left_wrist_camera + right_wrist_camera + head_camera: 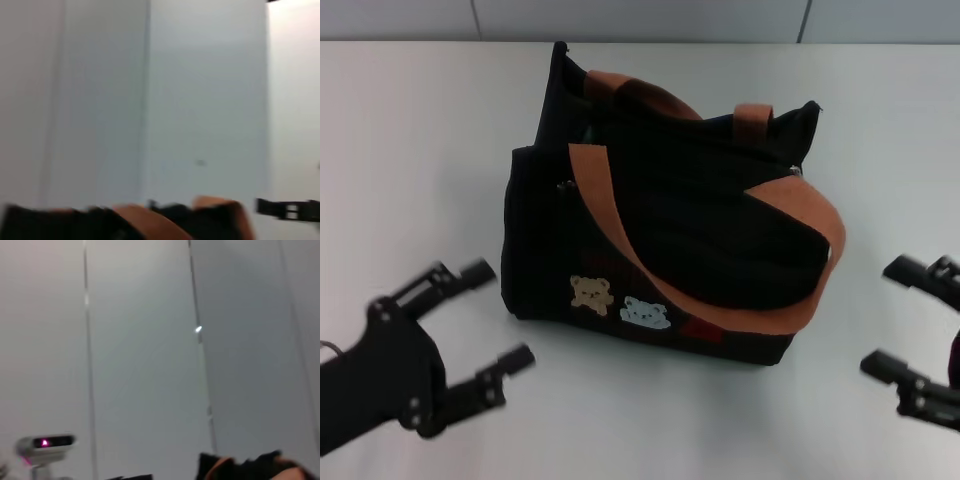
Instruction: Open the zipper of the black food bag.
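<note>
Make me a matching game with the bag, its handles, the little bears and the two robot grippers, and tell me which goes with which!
Things:
1. bag
2. handles
3. bear patches
4. left gripper
5. right gripper

Descriptions:
A. orange-brown straps
B. open, above the table to the left of the bag
C. black and boxy, in the middle of the table
D. tan and white, low on the bag's front
E. open, at the right edge of the head view

Right pairs: 1-C, 2-A, 3-D, 4-B, 5-E
</note>
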You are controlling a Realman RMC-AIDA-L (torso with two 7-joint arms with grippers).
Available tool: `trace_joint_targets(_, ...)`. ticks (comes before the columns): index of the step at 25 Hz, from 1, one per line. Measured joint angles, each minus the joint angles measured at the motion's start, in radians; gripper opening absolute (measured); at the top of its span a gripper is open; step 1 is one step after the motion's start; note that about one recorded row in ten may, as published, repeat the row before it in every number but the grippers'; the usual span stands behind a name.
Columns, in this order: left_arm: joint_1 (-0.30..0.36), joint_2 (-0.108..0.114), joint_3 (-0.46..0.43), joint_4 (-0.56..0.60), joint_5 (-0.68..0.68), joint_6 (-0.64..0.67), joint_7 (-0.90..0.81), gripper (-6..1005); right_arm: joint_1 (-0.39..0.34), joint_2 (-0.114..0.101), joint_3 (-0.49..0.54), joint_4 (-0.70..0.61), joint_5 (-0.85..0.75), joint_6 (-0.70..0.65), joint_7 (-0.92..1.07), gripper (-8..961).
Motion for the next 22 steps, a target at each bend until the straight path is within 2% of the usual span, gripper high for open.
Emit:
trace_joint_targets(2, -0.015, 0.007, 0.065, 0.011, 0.000, -0.001, -0.057, 813, 0.008, -0.001, -0.012, -0.009, -0.017, 0.006, 0.037, 840)
trace_joint_targets(3, -0.015, 0.007, 0.065, 0.011, 0.000, -0.001, -0.057, 813, 0.012, -0.001, -0.022, -0.019, -0.036, 0.010, 0.047, 840)
trace_joint_targets(5, -0.035, -0.001, 0.151, 0.039, 0.001, -0.003, -0.115, 813, 0.012, -0.001, -0.029, -0.024, -0.046, 0.010, 0.048, 840)
trace_joint_targets(8, -0.045, -0.011, 0.196, 0.057, 0.001, -0.006, -0.145, 813, 0.019, 0.000, -0.073, -0.026, -0.051, 0.019, 0.051, 839)
trace_joint_targets(14, -0.050, -0.021, 0.229, 0.073, 0.001, -0.012, -0.163, 813, 0.026, 0.000, -0.084, -0.027, -0.052, 0.023, 0.051, 839)
trace_joint_targets(22, -0.037, -0.022, 0.220, 0.074, -0.007, -0.014, -0.160, 813, 0.029, 0.000, -0.087, -0.029, -0.047, 0.022, 0.061, 840)
